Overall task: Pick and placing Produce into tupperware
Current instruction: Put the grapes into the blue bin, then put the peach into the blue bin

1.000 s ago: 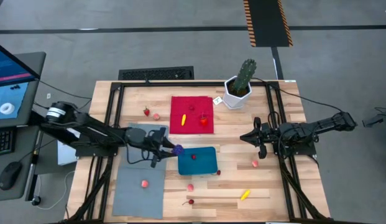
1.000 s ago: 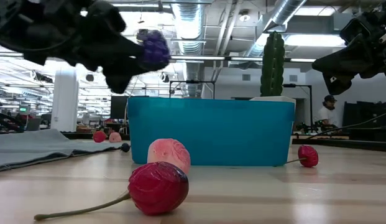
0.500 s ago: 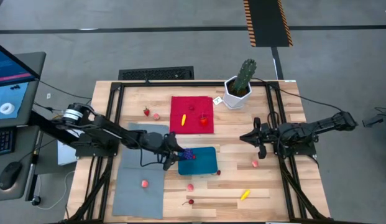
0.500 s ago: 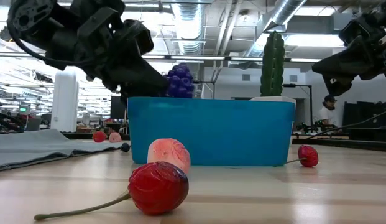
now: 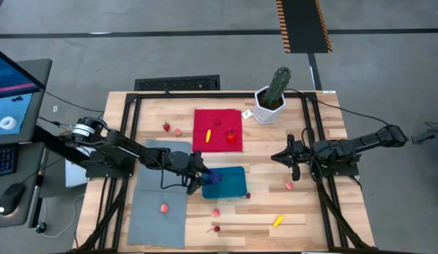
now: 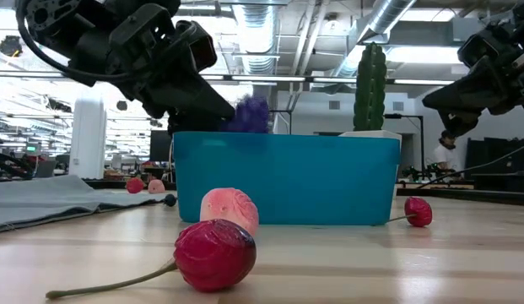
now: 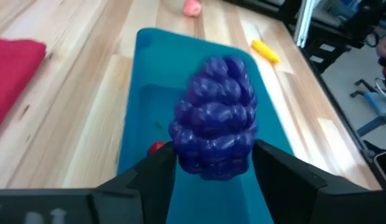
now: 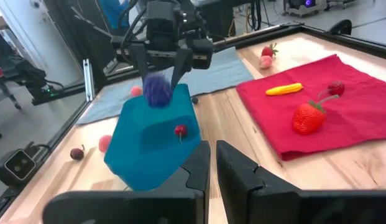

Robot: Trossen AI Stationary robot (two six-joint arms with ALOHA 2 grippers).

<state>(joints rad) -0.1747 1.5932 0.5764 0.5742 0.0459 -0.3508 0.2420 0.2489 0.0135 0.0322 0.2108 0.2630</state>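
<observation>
The left gripper [image 5: 207,176] is opening its jaws and letting go of the grape cluster [image 7: 216,118], one finger on each side of it, just above the left end of the tub [image 5: 229,185]. In the low view the cluster [image 6: 247,116] shows right at the tub's rim [image 6: 287,135]. Inside the tub, below the cluster, lies a small red piece [image 7: 156,147]; its kind cannot be told.

The tub sits on the wooden surface [image 5: 303,212], its left end beside the grey mat [image 5: 151,219] and the red cloth [image 5: 217,130] just behind it. On the cloth lie a yellow piece [image 5: 208,135], a strawberry [image 5: 231,138] and a cherry [image 8: 335,88]. Another strawberry [image 5: 166,126] and a pink piece [image 5: 177,131] lie on the wood left of the cloth. A pink piece [image 5: 163,208] rests on the mat. In front of the tub are a pink piece [image 5: 216,212] and a stemmed cherry [image 5: 216,228]; a small red piece [image 5: 247,195] lies at the tub's right front corner, and a banana [image 5: 278,221] farther right.

The right gripper [image 5: 277,156] hangs above the surface well to the right of the tub, its jaws nearly together and holding nothing, with a pink piece [image 5: 289,185] near it on the wood. A cactus [image 5: 277,86] in a white pot stands at the far edge.
</observation>
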